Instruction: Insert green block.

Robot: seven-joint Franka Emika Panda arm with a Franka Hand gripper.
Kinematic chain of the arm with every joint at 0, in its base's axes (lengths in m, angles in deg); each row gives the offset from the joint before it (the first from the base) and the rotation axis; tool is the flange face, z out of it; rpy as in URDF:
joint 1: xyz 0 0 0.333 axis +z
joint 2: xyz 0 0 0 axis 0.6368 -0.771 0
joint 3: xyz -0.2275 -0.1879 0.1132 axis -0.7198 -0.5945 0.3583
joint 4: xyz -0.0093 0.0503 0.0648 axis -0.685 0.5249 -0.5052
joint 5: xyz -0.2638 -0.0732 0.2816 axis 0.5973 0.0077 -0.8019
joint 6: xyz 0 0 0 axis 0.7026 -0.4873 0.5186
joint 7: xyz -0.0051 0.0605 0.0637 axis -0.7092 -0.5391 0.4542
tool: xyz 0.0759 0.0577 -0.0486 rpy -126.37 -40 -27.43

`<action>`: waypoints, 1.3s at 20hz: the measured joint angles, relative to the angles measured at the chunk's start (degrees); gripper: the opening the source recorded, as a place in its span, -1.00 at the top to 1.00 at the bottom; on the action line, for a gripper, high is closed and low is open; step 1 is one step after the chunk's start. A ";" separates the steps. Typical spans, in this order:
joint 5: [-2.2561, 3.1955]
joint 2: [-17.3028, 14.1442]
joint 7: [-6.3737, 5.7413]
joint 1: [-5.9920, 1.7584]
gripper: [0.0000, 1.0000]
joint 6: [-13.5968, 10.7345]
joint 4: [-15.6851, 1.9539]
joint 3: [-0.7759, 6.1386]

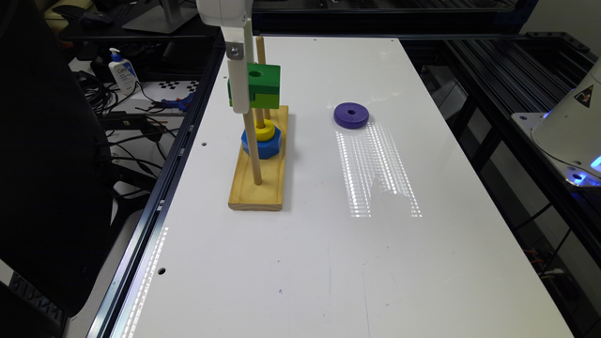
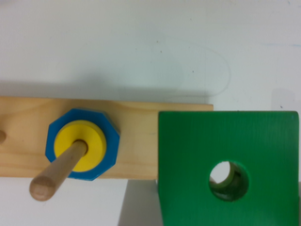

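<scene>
Fingers (image 1: 244,101) gripping green block (image 1: 259,84) above wooden base (image 1: 260,178), blue octagon (image 1: 263,143) and yellow ring (image 1: 264,130) pegged, purple ring (image 1: 351,115) apart.

A white desk (image 1: 375,263) carries a long wooden base (image 1: 260,180) with three upright wooden pegs. On the middle peg (image 2: 59,169) sit a blue many-sided piece (image 1: 261,143) and, on top of it, a yellow ring (image 1: 264,130). The nearest peg (image 1: 253,150) is bare. A purple ring (image 1: 351,115) lies flat on the desk, well apart from the base, toward the exterior view's right. Beyond the desk's edge on the exterior view's left stand a white pump bottle (image 1: 123,70) with a blue top, tangled black cables (image 1: 117,141) and a black chair (image 1: 47,155)
</scene>
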 joint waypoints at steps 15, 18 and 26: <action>0.18 0.09 0.38 -0.64 1.00 -0.83 0.01 -0.55; 0.19 0.09 0.39 -0.65 1.00 -0.85 0.02 -0.54; 0.19 0.07 0.36 -0.53 1.00 -0.85 0.02 -0.37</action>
